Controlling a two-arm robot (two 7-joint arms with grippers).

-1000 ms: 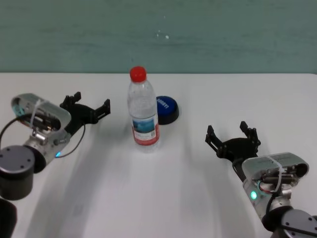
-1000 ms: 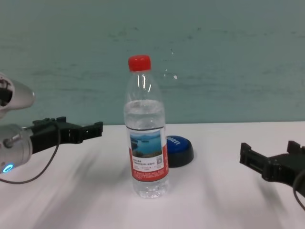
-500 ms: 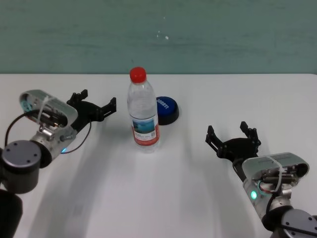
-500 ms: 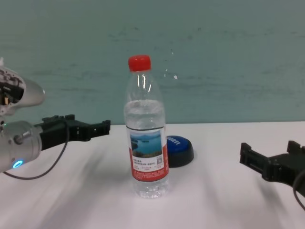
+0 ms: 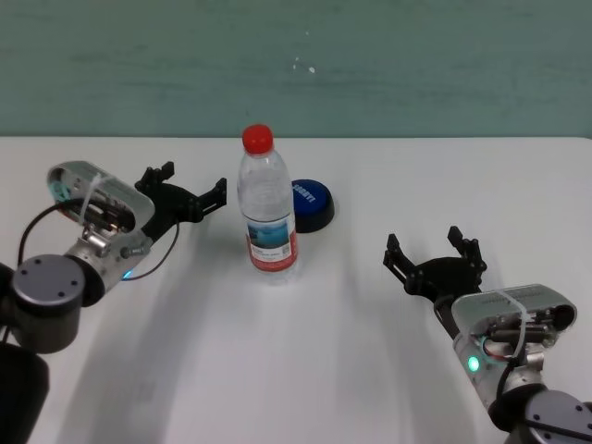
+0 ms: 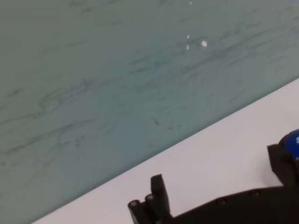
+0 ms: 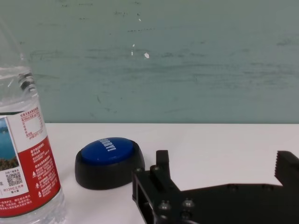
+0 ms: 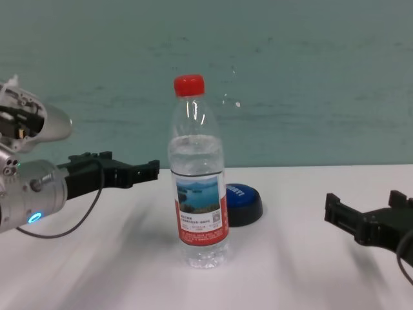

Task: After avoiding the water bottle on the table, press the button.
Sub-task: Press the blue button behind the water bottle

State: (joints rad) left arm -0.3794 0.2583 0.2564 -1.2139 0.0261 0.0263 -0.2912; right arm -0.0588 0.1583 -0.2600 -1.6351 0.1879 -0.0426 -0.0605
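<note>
The water bottle (image 5: 268, 217), clear with a red cap and a lake label, stands upright mid-table; it also shows in the chest view (image 8: 199, 194) and the right wrist view (image 7: 23, 154). The blue button (image 5: 312, 203) sits just behind and right of it, also seen in the chest view (image 8: 242, 203) and the right wrist view (image 7: 108, 156). My left gripper (image 5: 194, 180) is open and empty, just left of the bottle, not touching it. A sliver of the button (image 6: 294, 138) shows past one finger in the left wrist view. My right gripper (image 5: 427, 248) is open and empty at the front right.
The white table (image 5: 305, 351) runs back to a teal wall (image 5: 370, 65). A black cable (image 5: 148, 259) hangs from my left wrist.
My left gripper has moved to the right and farther back, closing in on the bottle's left side. The right arm, bottle and button have not moved.
</note>
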